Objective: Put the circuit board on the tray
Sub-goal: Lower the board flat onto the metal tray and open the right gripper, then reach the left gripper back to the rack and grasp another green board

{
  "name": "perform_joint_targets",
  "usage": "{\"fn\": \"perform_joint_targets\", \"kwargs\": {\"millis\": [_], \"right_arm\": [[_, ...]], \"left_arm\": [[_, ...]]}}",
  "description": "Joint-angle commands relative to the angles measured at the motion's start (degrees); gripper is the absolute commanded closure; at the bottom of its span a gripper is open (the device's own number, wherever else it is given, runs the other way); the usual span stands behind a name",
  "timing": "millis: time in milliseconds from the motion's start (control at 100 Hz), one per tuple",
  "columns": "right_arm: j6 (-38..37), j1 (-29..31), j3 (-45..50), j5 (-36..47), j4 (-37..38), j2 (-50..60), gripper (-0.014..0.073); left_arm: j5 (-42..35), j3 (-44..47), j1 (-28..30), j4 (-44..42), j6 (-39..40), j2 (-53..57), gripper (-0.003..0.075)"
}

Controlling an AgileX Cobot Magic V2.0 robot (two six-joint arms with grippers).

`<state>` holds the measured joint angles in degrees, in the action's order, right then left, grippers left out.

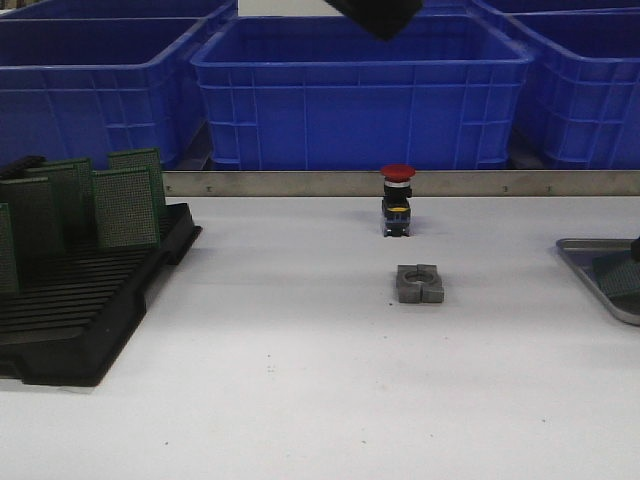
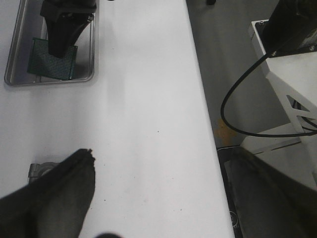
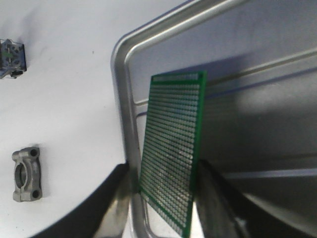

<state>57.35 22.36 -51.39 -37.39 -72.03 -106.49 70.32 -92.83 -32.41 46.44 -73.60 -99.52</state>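
Observation:
A green perforated circuit board [image 3: 173, 148] stands tilted between the fingers of my right gripper [image 3: 163, 171], which is shut on its side edges. The board hangs low over the near corner of the silver-grey ribbed tray [image 3: 121, 74]. In the front view the tray [image 1: 585, 258] and board [image 1: 620, 273] sit at the far right edge. The left wrist view shows the tray [image 2: 15, 74], the board [image 2: 54, 62] and my right gripper [image 2: 62, 29] above it. My left gripper [image 2: 158, 198] is open and empty, high over the table's front part.
A black slotted rack [image 1: 80, 300] with several upright green boards [image 1: 125, 205] stands at the left. A red-capped push button [image 1: 397, 200] and a grey metal block [image 1: 419, 283] sit mid-table. Big blue crates [image 1: 360, 95] line the back.

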Motion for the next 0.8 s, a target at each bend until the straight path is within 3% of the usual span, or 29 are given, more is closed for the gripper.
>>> {"fn": "perform_joint_targets", "kwargs": {"millis": [0,120,660,790], "right_arm": [[0.1,0.3,-1.3,-0.4,-1.8,2.3,0.0139],[0.1,0.3,-1.3,0.7,-1.7,2.8,0.0102],[0.1,0.3,-1.3,1.3,-0.5,7.0,0.0102],[0.2,0.3,-1.3,1.3,-0.5,7.0,0.0102]], "left_arm": [[2.8,-1.7,-0.5,3.6,0.6,2.6,0.0195],[2.8,-1.7,-0.5,3.6,0.6,2.6,0.0195],[2.7,-1.7,-0.5,3.6,0.7,2.6,0.0195],[2.7,-3.3,0.2,-1.7,0.7,2.8,0.0195]]}}
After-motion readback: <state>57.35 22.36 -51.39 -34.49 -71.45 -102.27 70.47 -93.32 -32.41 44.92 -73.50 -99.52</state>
